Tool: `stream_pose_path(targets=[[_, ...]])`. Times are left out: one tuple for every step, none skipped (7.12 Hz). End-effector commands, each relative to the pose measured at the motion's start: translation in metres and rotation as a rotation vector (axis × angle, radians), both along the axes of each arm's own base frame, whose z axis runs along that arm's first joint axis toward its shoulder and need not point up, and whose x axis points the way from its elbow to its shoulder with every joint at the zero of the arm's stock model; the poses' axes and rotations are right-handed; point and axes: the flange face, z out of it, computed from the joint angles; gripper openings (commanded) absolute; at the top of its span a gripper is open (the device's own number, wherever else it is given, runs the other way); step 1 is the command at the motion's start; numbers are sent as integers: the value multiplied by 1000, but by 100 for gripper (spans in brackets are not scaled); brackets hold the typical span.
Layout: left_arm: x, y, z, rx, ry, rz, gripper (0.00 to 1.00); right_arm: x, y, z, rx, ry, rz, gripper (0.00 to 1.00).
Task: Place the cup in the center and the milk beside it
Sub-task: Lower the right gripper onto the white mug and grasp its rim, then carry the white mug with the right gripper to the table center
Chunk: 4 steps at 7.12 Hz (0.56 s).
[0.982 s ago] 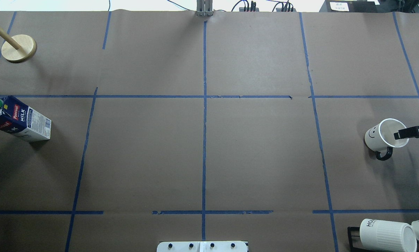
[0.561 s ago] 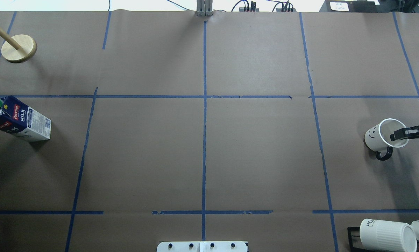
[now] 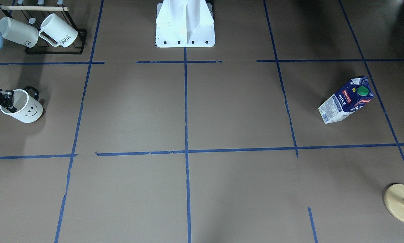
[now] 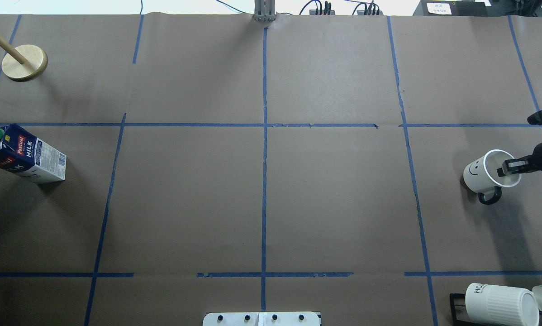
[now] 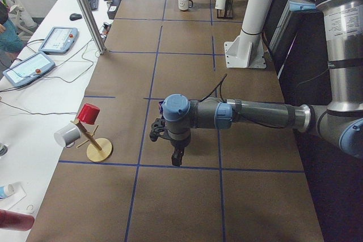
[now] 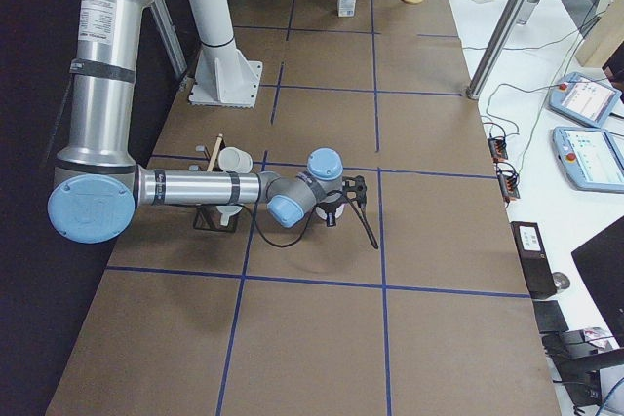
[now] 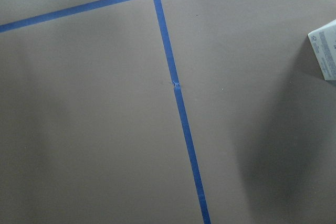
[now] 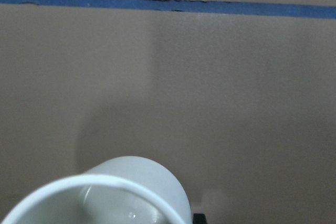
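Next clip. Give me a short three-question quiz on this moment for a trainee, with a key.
1. True or false: the milk stands at the center.
2. Which gripper grips the cup by its rim? A) left B) right C) neither
3. Fill in: the milk's cap is ____.
Key: 1 false, it stands far off on the robot's left side. 2 B, the right gripper. 3 green.
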Motion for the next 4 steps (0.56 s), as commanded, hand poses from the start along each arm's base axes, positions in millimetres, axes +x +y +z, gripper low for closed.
stream_pose_path(targets=[[0,0,-2,5,0,0,100,-36,-72,-91,-7,-6,9,0],[0,0,-2,5,0,0,100,-69,-103,-147,-5,3,-7,0],[0,0,-1,2,0,0,100,-125,-118,-209,5,34,-39,0],[0,0,1,-1,0,0,100,-179,-120,-269,-39,81,-18,0]])
